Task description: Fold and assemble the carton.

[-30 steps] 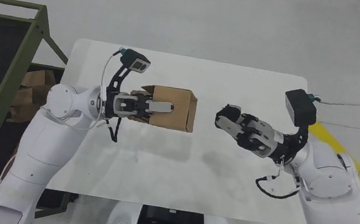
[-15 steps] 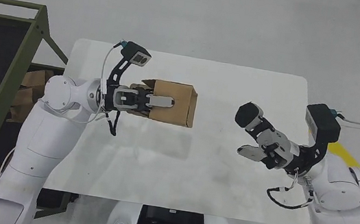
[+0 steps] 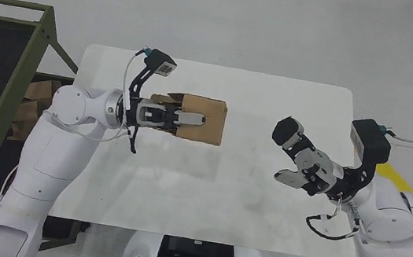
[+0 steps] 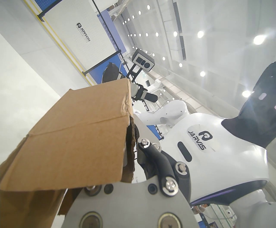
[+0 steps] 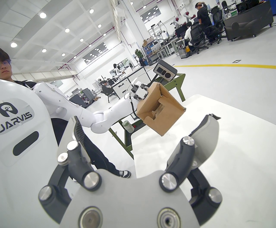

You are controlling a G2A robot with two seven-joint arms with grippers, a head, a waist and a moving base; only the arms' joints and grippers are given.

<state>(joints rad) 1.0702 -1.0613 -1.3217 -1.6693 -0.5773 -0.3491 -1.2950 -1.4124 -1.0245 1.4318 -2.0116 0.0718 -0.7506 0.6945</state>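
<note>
— Two grippers are hanging over your table (image 3: 259,207). Which one is carrying the carton?

— Your left gripper (image 3: 190,118) is carrying it. It is clamping the carton (image 3: 211,125) at the end nearest its wrist, and one finger (image 3: 192,117) is lying along the top face.

— Where are you keeping the carton?

— You are holding it raised over the table's left half, nearer the far edge than the near one. It is tilting, with one corner pointing down. In the right wrist view its open end is facing your other arm, and the inner flaps are leaning partly inward.

— What is the other arm doing?

— Your right gripper (image 3: 289,152) is hovering over the table's right half, well apart from the carton. Its fingers are spreading wide and gripping nothing.

— Is anything else standing nearby?

— Yes. You are working with a green metal frame (image 3: 13,3) standing just beside the table's left edge, and brown cardboard (image 3: 40,93) is lying inside it.
</note>
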